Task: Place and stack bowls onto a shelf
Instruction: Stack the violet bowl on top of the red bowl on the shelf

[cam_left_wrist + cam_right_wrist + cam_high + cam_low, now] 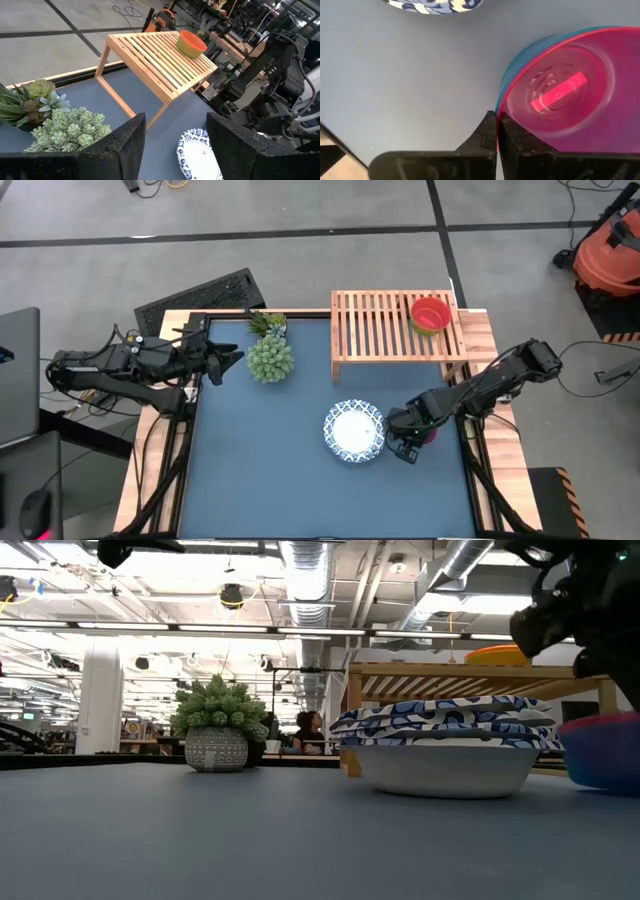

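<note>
A red bowl nested in a teal bowl [560,90] sits on the blue tabletop near its right edge, also in the high view [429,434] and the low view [603,750]. My right gripper [497,126] is shut on its rim. Left of it stand stacked white bowls with blue patterned rims [354,430] [447,745]. The light-wood slatted shelf [385,330] [150,55] stands at the far right and carries a red bowl nested in a lime green one [430,313] [191,44]. My left gripper [175,150] [228,362] hangs open at the table's left edge, by the plant. My right gripper pinches the rim of the nested red and teal bowls [501,112] on the side facing the white bowls, one finger [517,137] inside over the red bowl and one outside. The fingers point down from above. The bowls appear to rest upright on the table.
A spiky green plant in a patterned pot [270,358] [217,725] and a smaller succulent [266,323] stand at the table's far left. The shelf's left part is bare slats. The blue tabletop [270,460] is open toward the near and left sides.
</note>
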### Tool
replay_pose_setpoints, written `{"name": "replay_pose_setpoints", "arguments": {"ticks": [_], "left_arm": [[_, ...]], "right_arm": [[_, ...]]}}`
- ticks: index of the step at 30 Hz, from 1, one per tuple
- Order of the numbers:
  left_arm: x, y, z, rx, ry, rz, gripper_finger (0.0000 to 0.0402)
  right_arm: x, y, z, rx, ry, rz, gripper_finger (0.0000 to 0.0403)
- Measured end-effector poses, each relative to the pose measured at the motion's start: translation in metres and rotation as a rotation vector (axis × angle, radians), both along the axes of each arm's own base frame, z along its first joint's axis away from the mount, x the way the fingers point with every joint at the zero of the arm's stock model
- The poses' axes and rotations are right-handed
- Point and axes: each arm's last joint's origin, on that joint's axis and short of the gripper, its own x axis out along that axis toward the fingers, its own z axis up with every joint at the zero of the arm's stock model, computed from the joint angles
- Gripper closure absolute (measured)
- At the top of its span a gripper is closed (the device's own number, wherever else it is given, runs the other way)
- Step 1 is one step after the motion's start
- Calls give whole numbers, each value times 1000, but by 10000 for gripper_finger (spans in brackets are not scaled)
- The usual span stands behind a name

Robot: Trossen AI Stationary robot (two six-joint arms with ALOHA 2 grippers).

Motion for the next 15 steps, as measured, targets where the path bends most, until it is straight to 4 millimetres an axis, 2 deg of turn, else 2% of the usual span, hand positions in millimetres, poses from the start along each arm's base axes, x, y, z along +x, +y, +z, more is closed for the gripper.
{"name": "replay_pose_setpoints", "arguments": {"ticks": [5,9,15], "left_arm": [[0,0,0,0,-1,0,205],[0,0,0,0,0,0,205],[0,0,0,0,-1,0,205]], "right_arm": [[4,1,12,2,-16,7,380],[0,-2,17,-80,35,-50,381],[-1,-2,26,-77,58,-49,382]]}}
